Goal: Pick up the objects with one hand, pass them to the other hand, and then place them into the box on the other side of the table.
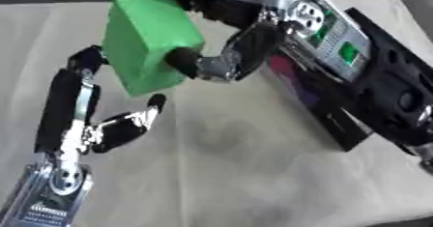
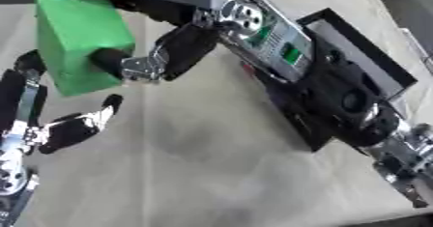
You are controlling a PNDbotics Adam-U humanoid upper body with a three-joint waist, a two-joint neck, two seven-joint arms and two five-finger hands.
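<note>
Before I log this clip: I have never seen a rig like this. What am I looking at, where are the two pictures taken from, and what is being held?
Both pictures come from one stereo camera in a humanoid robot's head, looking down at a cloth-covered table; they show the same moment from its left and right eye. The black and silver arms are the robot's own. Its right hand, reaching in from the upper right, holds a green block up above the table, fingers curled round it. Its left hand is just below the block, fingers open and pointing up. A black box lies on the right side of the table, partly hidden by the right arm.
</note>
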